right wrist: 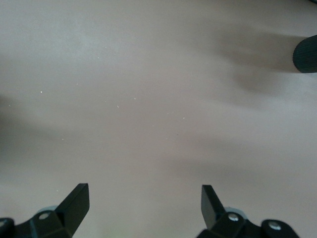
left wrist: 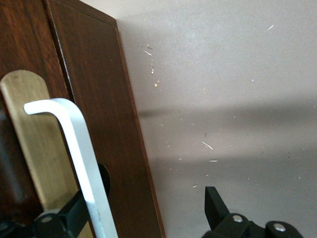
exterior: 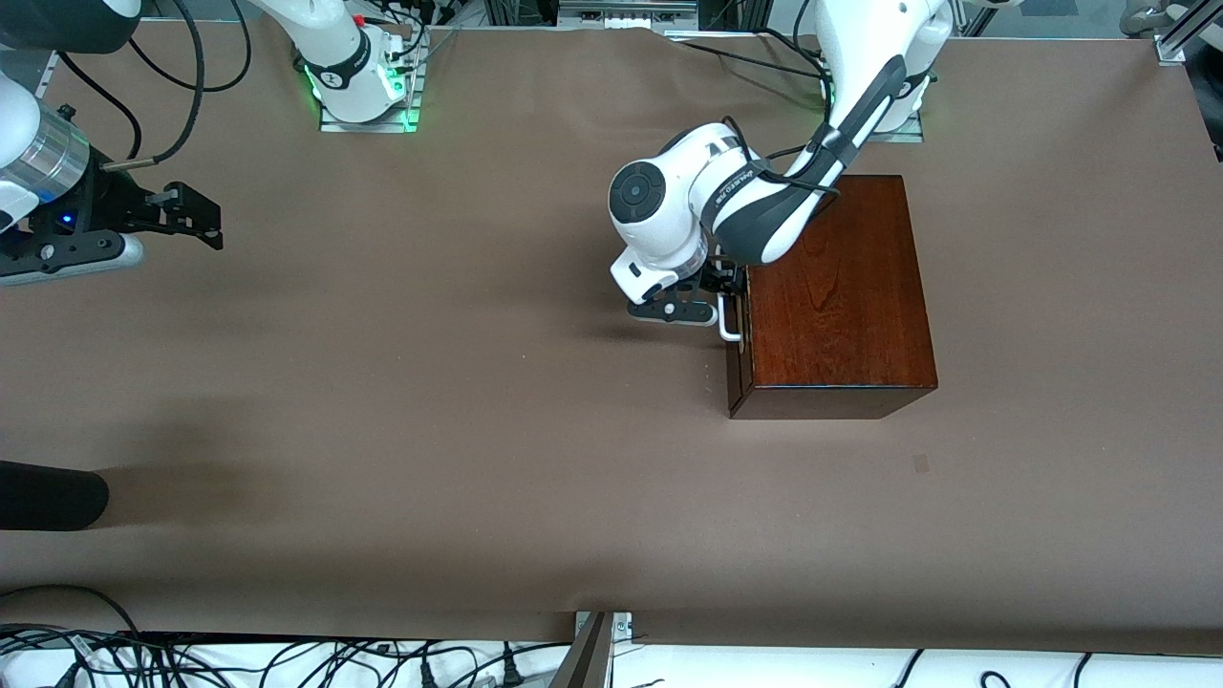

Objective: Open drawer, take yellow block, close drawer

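Dark reddish-brown and glossy, the wooden box [exterior: 841, 296] sat on the brown table [exterior: 430, 382] toward the left arm's end, its drawer [left wrist: 94, 114] shut or nearly so. The left gripper [exterior: 690, 308] was at the drawer front, fingers wide, one tucked behind the white U-shaped handle [left wrist: 81, 163] and the other out at about three o'clock of it over bare table. The right gripper [right wrist: 143, 203] waited, spread wide and empty, over the table's other end. No yellow block showed; presumably it lay inside. Opening looked to be the step in hand: closing on the bar, then pulling straight out.
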`<action>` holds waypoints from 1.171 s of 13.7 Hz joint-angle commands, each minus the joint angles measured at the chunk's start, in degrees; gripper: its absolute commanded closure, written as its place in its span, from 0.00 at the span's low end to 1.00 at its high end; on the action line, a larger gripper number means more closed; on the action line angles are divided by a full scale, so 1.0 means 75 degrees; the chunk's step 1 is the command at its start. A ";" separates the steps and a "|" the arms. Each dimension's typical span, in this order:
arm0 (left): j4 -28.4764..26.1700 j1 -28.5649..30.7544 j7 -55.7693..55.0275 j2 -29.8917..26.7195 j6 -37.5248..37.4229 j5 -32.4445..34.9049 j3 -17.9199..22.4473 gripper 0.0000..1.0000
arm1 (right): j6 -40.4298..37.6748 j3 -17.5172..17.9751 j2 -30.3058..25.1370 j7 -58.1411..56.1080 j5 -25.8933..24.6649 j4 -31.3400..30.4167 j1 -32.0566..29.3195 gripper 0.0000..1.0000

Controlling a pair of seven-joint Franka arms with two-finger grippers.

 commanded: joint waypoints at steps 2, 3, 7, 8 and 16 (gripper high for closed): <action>0.0243 -0.0158 -0.0579 0.0191 0.0077 0.0209 0.0007 0.00 | -0.0138 0.0000 -0.0011 0.0077 0.0047 0.0089 -0.0012 0.00; 0.0243 -0.0287 -0.0650 0.0249 0.0182 0.0209 0.0019 0.00 | -0.0138 0.0000 -0.0011 0.0077 0.0047 0.0089 -0.0012 0.00; 0.0897 -0.0569 -0.1119 0.0764 0.0394 0.0139 0.0007 0.00 | -0.0138 0.0000 0.0000 0.0077 0.0047 0.0089 -0.0012 0.00; 0.1166 -0.0732 -0.1189 0.0916 0.0394 0.0127 0.0019 0.00 | -0.0138 0.0000 0.0000 0.0077 0.0047 0.0089 -0.0012 0.00; 0.1755 -0.1096 -0.1178 0.1117 0.1015 -0.0154 0.0007 0.00 | -0.0138 -0.0011 0.0000 0.0077 0.0047 0.0089 -0.0023 0.00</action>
